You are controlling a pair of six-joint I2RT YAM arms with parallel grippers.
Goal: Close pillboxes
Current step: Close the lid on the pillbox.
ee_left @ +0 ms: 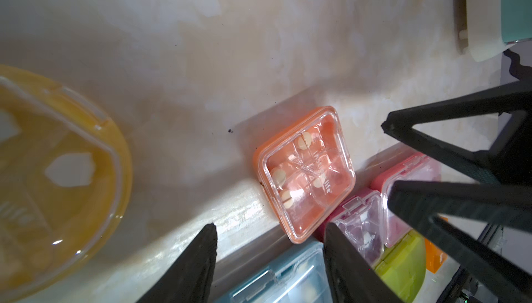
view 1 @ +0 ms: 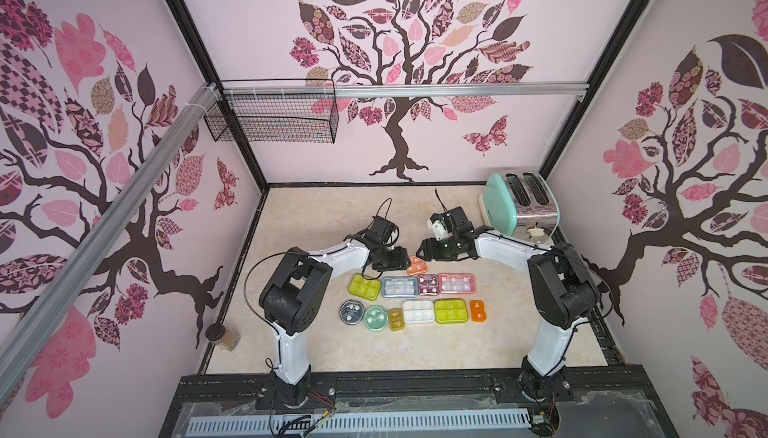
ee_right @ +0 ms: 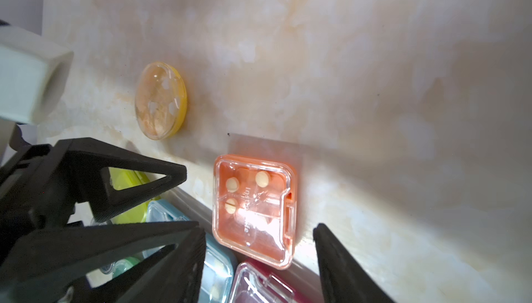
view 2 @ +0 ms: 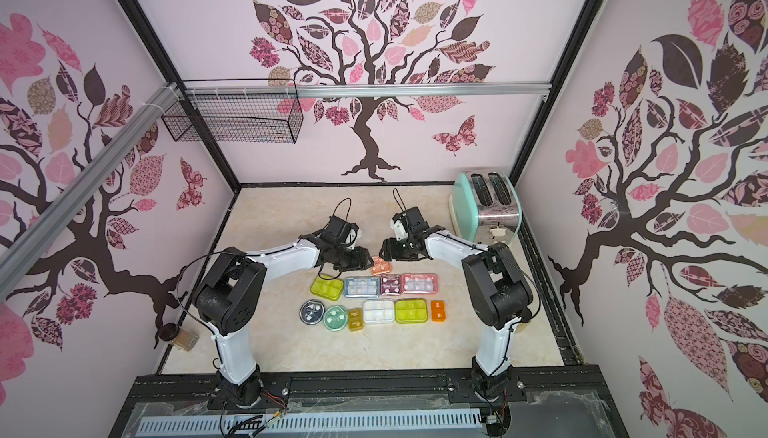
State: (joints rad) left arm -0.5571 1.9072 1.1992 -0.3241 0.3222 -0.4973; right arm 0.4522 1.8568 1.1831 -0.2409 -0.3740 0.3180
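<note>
Left gripper (ee_left: 270, 225) and right gripper (ee_right: 260, 226), jaws parted and empty, flank the far, seemingly shut orange pillbox (view 1: 417, 265); next step likely needs another unlatched lid.

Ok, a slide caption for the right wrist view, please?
Open right gripper beside closed orange pillbox; round yellow pillbox beyond.

The round yellow translucent pillbox (ee_left: 57, 172) is blurred and cut off by the frame's edge in the left wrist view. In both top views it is hidden behind the left gripper (ee_left: 270, 226). The rectangular blue translucent pillbox (ee_left: 288, 275) and the square maroon translucent pillbox (ee_left: 362, 224) sit partly behind that gripper's fingers (ee_left: 195, 264). In a top view the white pills (view 1: 400, 289) are too small to count.
</note>
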